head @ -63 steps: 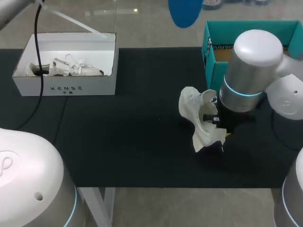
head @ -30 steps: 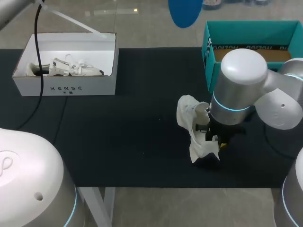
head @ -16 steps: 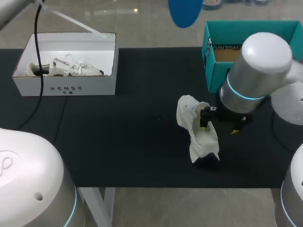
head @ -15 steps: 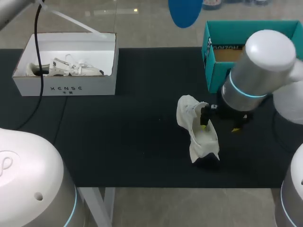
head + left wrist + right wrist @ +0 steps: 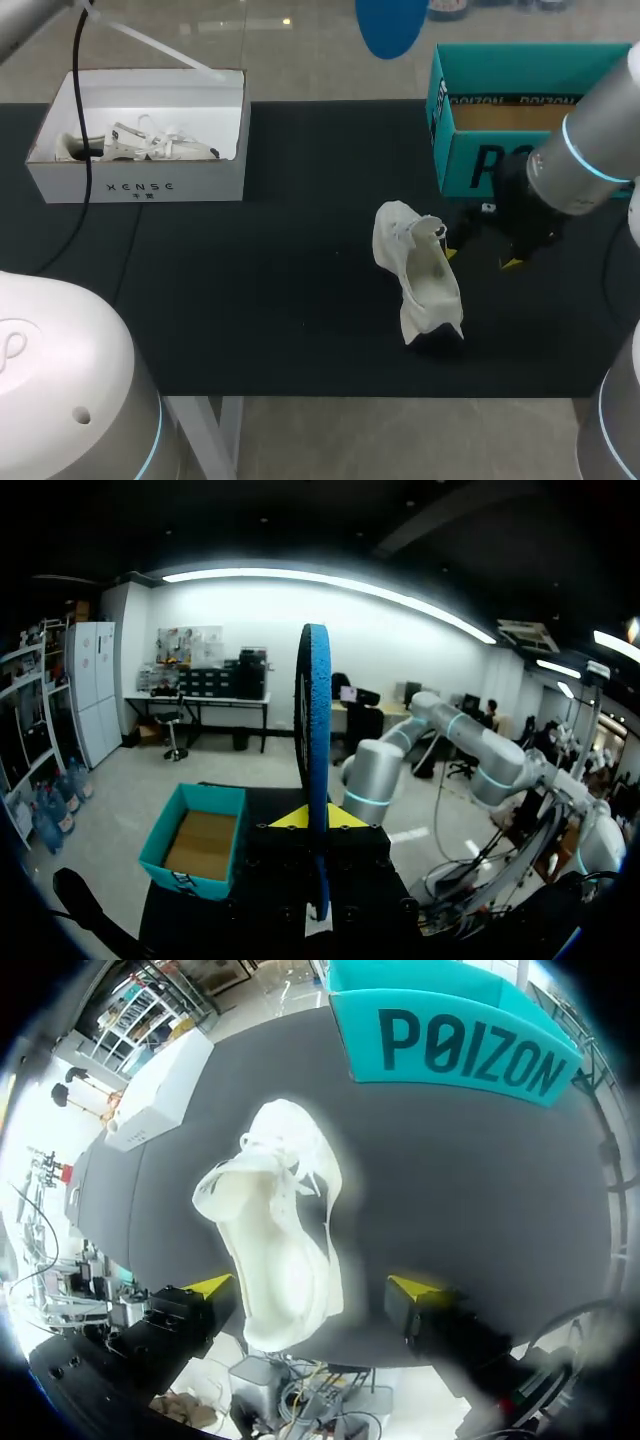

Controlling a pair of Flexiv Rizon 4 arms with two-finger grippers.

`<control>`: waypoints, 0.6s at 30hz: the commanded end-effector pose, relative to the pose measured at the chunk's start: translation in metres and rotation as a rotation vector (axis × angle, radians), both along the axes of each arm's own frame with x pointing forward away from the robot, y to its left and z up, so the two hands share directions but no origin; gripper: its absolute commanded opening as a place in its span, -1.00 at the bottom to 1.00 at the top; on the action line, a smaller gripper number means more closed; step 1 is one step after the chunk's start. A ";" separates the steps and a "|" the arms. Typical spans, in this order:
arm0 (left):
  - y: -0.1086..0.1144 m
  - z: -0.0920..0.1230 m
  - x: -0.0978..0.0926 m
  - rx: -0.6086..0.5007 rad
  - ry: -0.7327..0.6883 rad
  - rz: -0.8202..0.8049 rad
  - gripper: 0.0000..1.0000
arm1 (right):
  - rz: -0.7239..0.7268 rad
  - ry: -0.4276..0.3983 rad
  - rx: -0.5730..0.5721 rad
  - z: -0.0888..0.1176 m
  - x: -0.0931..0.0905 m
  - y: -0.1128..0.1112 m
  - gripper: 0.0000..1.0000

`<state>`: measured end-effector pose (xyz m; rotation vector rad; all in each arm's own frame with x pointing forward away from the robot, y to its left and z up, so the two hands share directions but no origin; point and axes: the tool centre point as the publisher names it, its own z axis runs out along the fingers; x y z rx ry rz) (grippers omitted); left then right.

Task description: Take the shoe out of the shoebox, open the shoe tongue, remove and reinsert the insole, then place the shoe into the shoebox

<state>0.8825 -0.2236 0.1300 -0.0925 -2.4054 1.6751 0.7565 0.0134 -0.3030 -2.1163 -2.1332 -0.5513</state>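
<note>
Right gripper: yellow-tipped fingers spread wide, nothing between them. It hangs over the black table at the right of the frame, just right of the white shoe and in front of the teal shoebox. In the right wrist view the shoe lies ahead of the parted tips, apart from both, with the shoebox wall beyond it.

Shoe: rests on the table right of centre, outside the shoebox, with its pale inside turned up to the camera and its laces loose at the upper end.

Shoebox: stands at the upper right of the frame, open-topped, brown floor showing.

Left gripper: fingers closed on a blue insole, one yellow tip against each face. The insole stands upright and edge-on to the wrist camera, high above the table. In the head view its rounded end shows at the top edge, right of centre.

White box: upper left of the frame, holding a pale laced item, and crossed by a black cable
</note>
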 end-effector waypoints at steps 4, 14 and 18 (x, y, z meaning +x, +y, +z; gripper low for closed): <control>0.001 -0.001 -0.001 0.000 -0.001 0.002 -1.00 | 0.042 0.177 0.347 0.019 -0.010 0.000 1.00; 0.001 -0.001 -0.001 0.000 -0.001 0.002 -1.00 | 0.102 0.269 0.522 0.041 -0.013 0.009 1.00; 0.001 -0.001 -0.001 0.000 -0.001 0.002 -1.00 | 0.130 0.317 0.622 0.052 -0.011 0.010 1.00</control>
